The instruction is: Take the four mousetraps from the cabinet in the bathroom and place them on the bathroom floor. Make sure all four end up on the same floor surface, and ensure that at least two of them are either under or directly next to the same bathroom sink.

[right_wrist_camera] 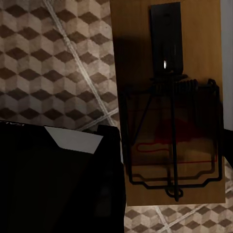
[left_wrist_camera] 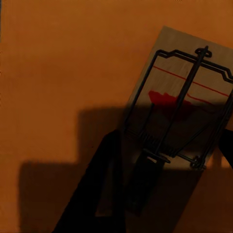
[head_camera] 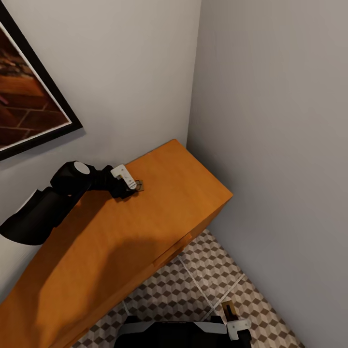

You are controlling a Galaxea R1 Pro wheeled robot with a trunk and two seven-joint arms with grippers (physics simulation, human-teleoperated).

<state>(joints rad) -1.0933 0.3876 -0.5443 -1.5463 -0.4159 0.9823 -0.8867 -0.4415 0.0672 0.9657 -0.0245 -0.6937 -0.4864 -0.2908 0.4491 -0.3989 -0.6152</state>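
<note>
We look down from the head camera on the orange-brown cabinet (head_camera: 145, 217) set against the grey wall in a corner, a dark-framed picture (head_camera: 29, 96) hanging on the wall at the left. The left arm reaches across the flat top, and the left gripper (head_camera: 131, 186) sits low over a mousetrap (head_camera: 139, 184) lying near the back edge of the top. In the left wrist view that mousetrap (left_wrist_camera: 182, 102) rests flat on the wood, its wire frame and red mark plain, its near end in the shadow of a dark finger (left_wrist_camera: 109, 194); we cannot tell from these pictures whether the jaws have clenched on it or merely bracket it. At the lower edge of the head view the right gripper (head_camera: 232, 316) hangs above the bathroom floor (head_camera: 208, 275), a sliver of brown wood rising between its white fingers. The right wrist view shows a second mousetrap (right_wrist_camera: 170, 111) held close to the camera, upright against the cube-patterned tiles (right_wrist_camera: 53, 63), with dark fingers at its side edges; we read it as grasped and off the floor.
</note>
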